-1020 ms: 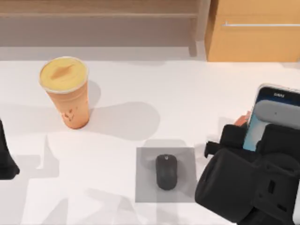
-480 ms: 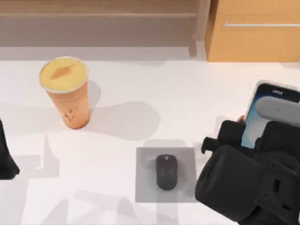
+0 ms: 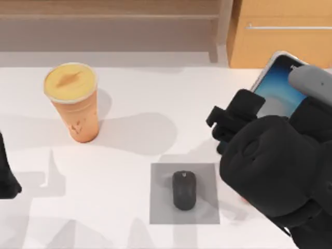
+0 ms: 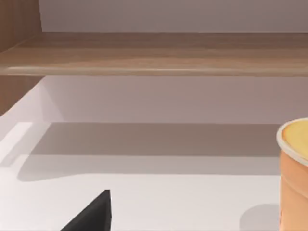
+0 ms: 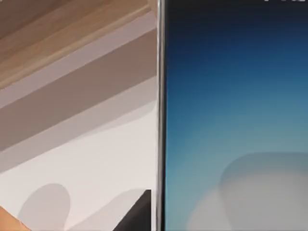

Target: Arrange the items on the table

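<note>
The right arm fills the top view's right side, its bulky black wrist raised above the desk (image 3: 155, 93), and its end effector (image 3: 282, 98) is clamped on the phone (image 3: 275, 85), held tilted and clear of the surface. The left arm sits parked at the top view's left edge, with its end effector (image 3: 6, 176) low beside the desk's side.

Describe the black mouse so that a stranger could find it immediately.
Start from the white table and go to its near middle, where a grey square mat lies. The mouse sits on that mat. It is small, low and black, unlike the tall orange cup at the left.
</note>
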Controlling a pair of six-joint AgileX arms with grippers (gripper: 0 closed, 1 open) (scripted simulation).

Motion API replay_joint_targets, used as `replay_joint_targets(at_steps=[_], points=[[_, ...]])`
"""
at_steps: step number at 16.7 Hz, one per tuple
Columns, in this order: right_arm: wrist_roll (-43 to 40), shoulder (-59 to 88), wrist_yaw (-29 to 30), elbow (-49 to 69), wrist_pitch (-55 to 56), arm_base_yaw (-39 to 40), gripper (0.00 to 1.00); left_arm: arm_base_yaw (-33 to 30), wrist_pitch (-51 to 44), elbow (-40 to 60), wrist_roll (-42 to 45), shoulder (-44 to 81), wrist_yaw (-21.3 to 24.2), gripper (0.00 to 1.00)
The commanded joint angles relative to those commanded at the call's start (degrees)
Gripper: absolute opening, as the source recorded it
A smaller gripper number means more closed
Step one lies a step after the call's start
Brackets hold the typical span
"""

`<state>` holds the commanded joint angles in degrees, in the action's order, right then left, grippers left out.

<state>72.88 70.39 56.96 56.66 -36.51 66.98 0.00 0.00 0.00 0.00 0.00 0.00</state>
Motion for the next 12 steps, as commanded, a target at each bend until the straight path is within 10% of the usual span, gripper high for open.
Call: replay_joint_targets(at_steps=[12], points=[[-18.07, 2.28, -0.6, -13.63, 12.19, -9.13, 0.0, 0.0, 0.0, 0.0, 0.0, 0.0, 0.0, 1.0]])
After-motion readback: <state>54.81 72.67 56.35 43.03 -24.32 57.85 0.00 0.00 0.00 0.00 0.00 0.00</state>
